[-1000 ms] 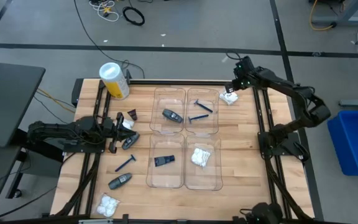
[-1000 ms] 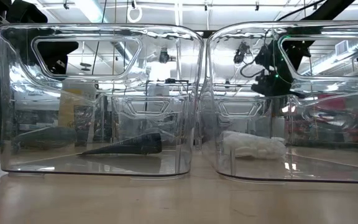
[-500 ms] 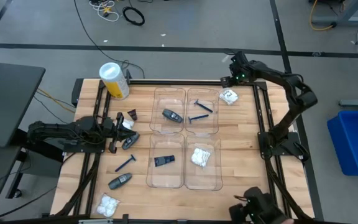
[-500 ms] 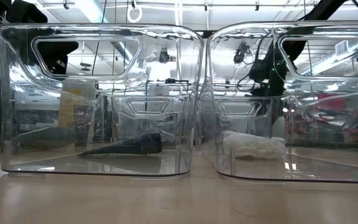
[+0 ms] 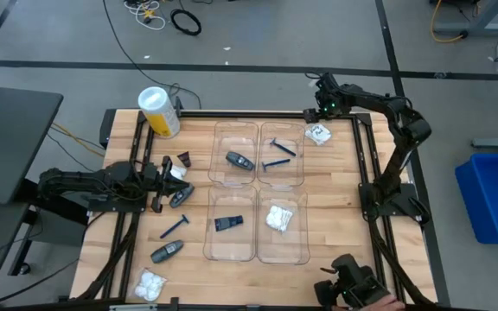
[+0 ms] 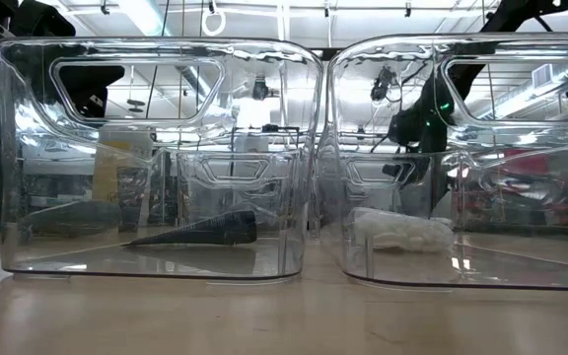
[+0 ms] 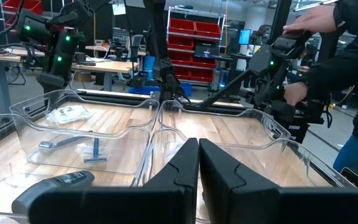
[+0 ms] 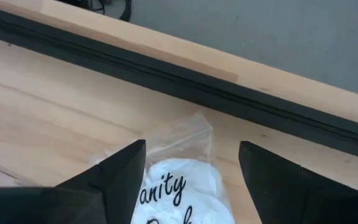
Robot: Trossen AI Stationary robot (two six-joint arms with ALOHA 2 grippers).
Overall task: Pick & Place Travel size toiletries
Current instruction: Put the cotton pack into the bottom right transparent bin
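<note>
A white crinkly packet (image 5: 319,133) lies flat on the table near its far right corner. My right gripper (image 5: 322,109) hangs just above it, open and pointing steeply down. In the right wrist view its fingers (image 8: 192,149) stand on either side of the packet (image 8: 182,183), apart from it. My left gripper (image 5: 157,178) rests shut and level at the table's left, fingers together (image 7: 197,146). Around it lie a dark cone (image 5: 183,159), another white packet (image 5: 177,171), a grey tube (image 5: 181,198) and a blue razor (image 5: 175,226).
Clear trays (image 5: 258,190) fill the middle, holding a grey tube (image 5: 239,161), a razor (image 5: 277,155), a dark piece (image 5: 228,223) and a packet (image 5: 278,218). A yellow-and-white cylinder (image 5: 159,111) stands far left. A black rail (image 8: 229,87) edges the far side. A person (image 7: 334,68) stands beyond the near edge, at the right.
My right arm has bent so that the gripper has come down lower over the packet. The packet has stayed where it lay.
</note>
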